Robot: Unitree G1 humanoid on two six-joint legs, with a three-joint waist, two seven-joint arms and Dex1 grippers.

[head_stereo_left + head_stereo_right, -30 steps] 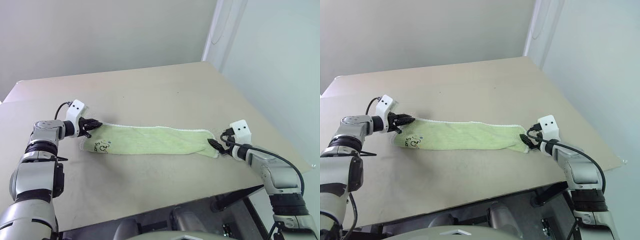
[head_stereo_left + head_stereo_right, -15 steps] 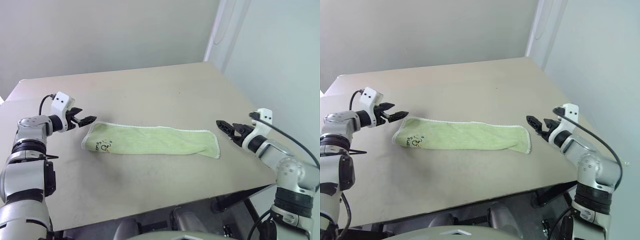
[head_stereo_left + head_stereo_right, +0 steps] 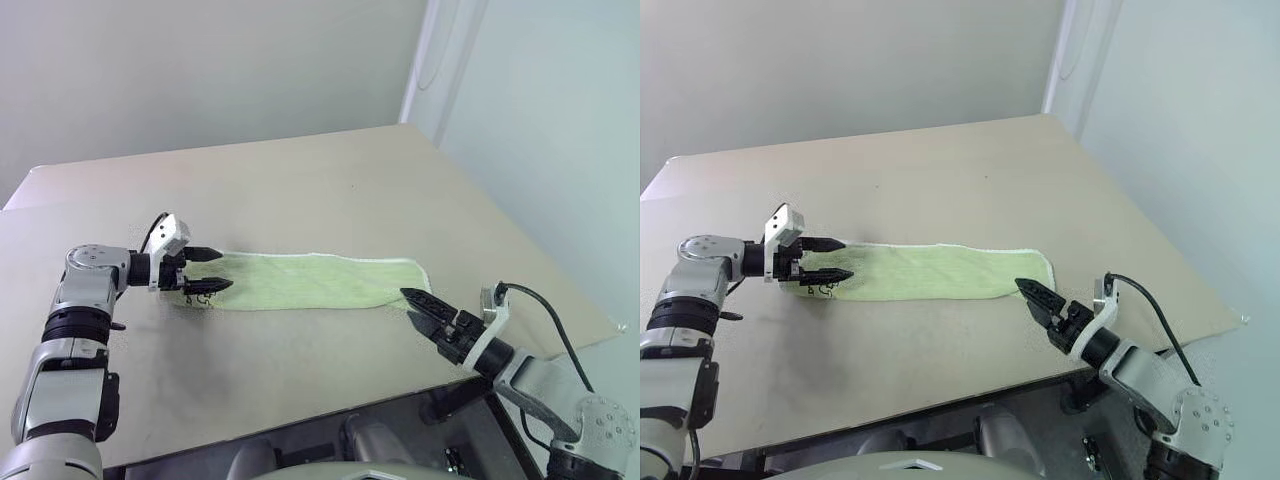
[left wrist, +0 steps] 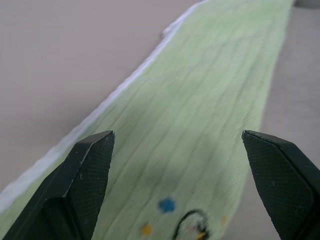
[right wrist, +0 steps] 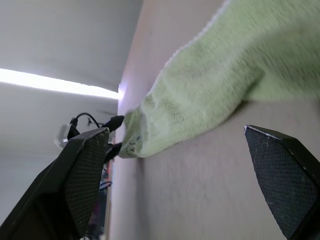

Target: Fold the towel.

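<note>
The left claw (image 3: 203, 270) stands wide open and empty over the towel (image 3: 310, 282)'s printed end, while the right claw (image 3: 424, 311), equally spread and empty, hangs just short of the other end. To fold well, each should pinch both layers at a corner and bring one end squarely onto the other. The long green strip lies flat across a plain beige desk (image 3: 300, 190) before bare pale walls.

towel (image 3: 315, 281) | lime-green, white-edged | long folded strip | flat on table (image 3: 300, 200)
</note>
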